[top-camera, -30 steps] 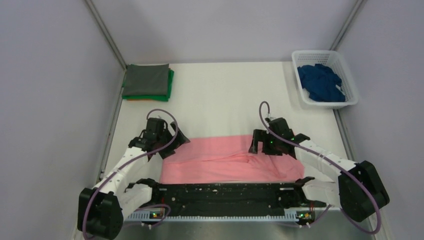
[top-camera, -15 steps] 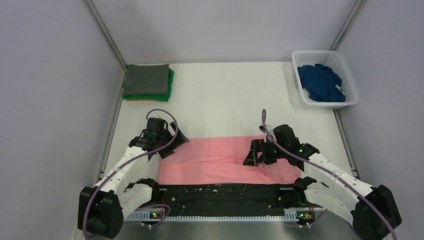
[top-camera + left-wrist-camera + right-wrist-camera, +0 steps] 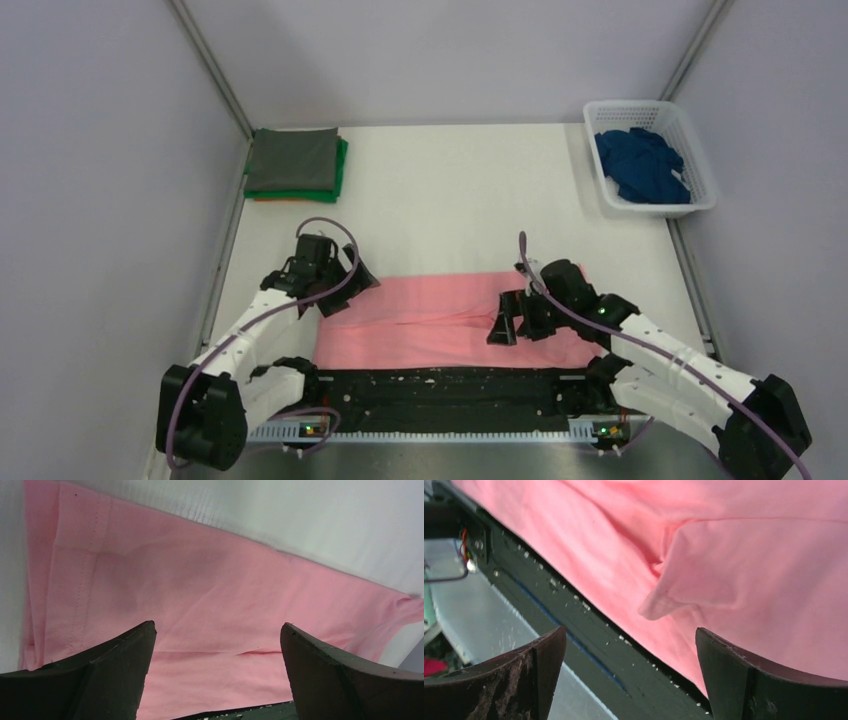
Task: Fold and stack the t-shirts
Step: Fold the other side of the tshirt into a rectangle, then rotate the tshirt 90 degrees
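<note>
As left gripper [image 3: 217, 626] and right gripper [image 3: 630, 631] gape, only right wrist shows shirt's [image 3: 774, 580] flap [image 3: 659, 607].

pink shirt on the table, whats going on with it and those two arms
Two robot arms are folding shirts. The pink shirt lies partly folded along the near edge, and both the left end effector and right end effector hover over it open, holding nothing. A folded stack with grey on top sits in the far left corner; a blue shirt waits in the white basket.
</note>
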### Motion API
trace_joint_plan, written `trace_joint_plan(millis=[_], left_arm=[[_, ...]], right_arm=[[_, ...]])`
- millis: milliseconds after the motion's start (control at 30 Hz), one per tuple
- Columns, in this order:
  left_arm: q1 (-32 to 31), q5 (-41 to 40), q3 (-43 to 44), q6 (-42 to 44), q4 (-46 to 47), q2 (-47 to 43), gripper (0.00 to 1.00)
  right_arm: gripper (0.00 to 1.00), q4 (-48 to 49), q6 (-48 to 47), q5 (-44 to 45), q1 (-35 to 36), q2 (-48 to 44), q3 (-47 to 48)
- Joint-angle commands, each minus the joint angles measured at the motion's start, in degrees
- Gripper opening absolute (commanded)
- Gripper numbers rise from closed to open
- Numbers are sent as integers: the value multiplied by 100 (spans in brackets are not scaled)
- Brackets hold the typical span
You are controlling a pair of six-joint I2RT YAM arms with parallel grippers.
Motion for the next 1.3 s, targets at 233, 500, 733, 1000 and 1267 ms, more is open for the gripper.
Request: trace_joint_plan(millis=[233, 500, 733, 1000, 1267], left_arm=[[-901, 141, 232, -113, 778, 903, 99], [-1366, -101, 421, -368, 963, 1507, 99], [-1561, -366, 568, -630, 841, 1446, 99], [-2814, -1061, 397, -2039, 1556, 1461, 99], [-3714, -1310, 1319, -2089, 2065, 2635, 99]], right_arm=[[99, -401, 1328, 2819, -132, 29, 190], [99, 1441, 1178, 1850, -1562, 1535, -140], [99, 2240, 451, 1705, -2304, 3709, 1512], [98, 2034, -91, 865, -2312, 7026, 5210], [98, 961, -13, 231, -1682, 9881, 9537]])
